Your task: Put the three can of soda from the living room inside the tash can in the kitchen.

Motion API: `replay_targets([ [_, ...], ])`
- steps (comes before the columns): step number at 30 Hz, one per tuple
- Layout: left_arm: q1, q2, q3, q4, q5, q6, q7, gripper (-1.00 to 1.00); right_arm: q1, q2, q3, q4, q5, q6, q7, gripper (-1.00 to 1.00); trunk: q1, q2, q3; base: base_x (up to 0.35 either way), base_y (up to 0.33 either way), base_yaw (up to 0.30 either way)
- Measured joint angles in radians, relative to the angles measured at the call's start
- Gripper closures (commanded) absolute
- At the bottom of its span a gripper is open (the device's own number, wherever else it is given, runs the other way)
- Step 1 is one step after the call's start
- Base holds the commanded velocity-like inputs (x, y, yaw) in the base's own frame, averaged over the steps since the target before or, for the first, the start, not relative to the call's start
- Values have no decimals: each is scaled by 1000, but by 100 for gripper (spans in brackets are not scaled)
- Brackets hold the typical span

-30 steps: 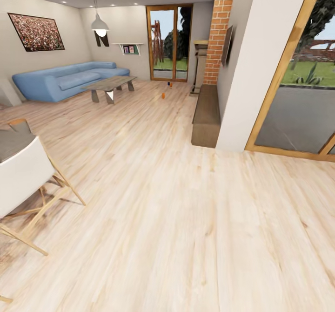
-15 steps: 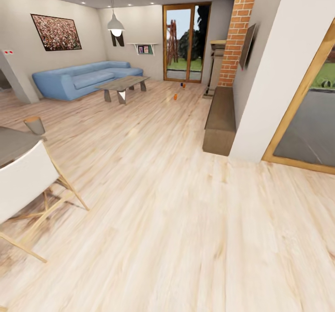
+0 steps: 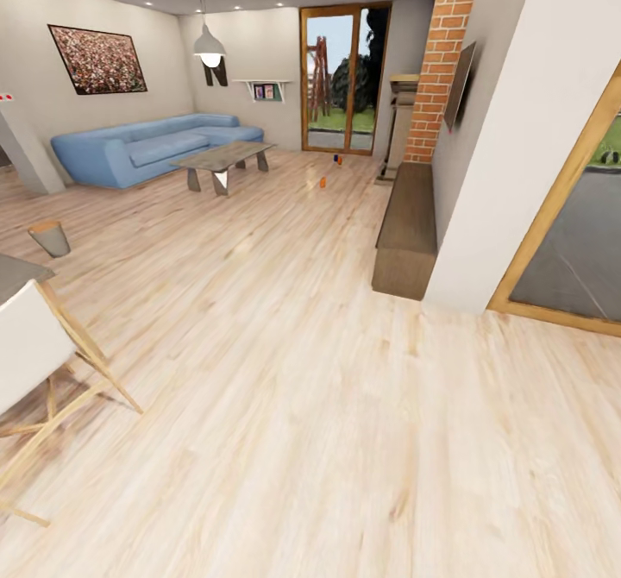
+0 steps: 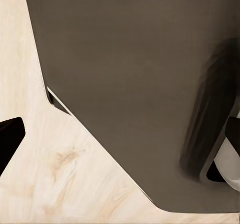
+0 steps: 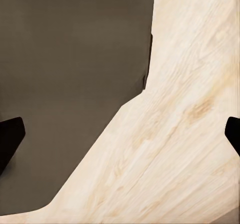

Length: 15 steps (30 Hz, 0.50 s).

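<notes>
Far across the living room floor stands one orange can of soda [image 3: 323, 182]. Beyond it, near the glass doors, a second orange can [image 3: 341, 160] stands beside a dark can [image 3: 335, 160]; all are tiny at this distance. The small tapered tash can [image 3: 50, 238] sits on the floor at the left. In the left wrist view my left gripper [image 4: 122, 136] is open over floor and the robot's dark base, holding nothing. My right gripper [image 5: 121, 136] is open too, with bare floor between its fingertips.
A long dark bench [image 3: 405, 224] runs along the right wall below the brick column [image 3: 442, 52]. A blue sofa [image 3: 147, 147] and low coffee table [image 3: 222, 160] stand at the back left. A white chair [image 3: 30, 358] on wooden legs is close at my left.
The head view has swung left and moved on, bringing the tash can into sight and pushing the chair toward the left edge. The cans have not moved on the floor.
</notes>
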Motion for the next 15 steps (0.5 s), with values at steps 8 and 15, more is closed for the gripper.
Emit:
replay_targets([
  [8,0,-1,0,-3,-1,1,0,-100,0,0,0,1,0,0,0,-100,0,0,0,331,-177,0],
  [15,0,-6,-1,-12,-2,2,0,-100,0,-1,-1,4,0,0,0,-100,0,0,0,331,-177,0],
])
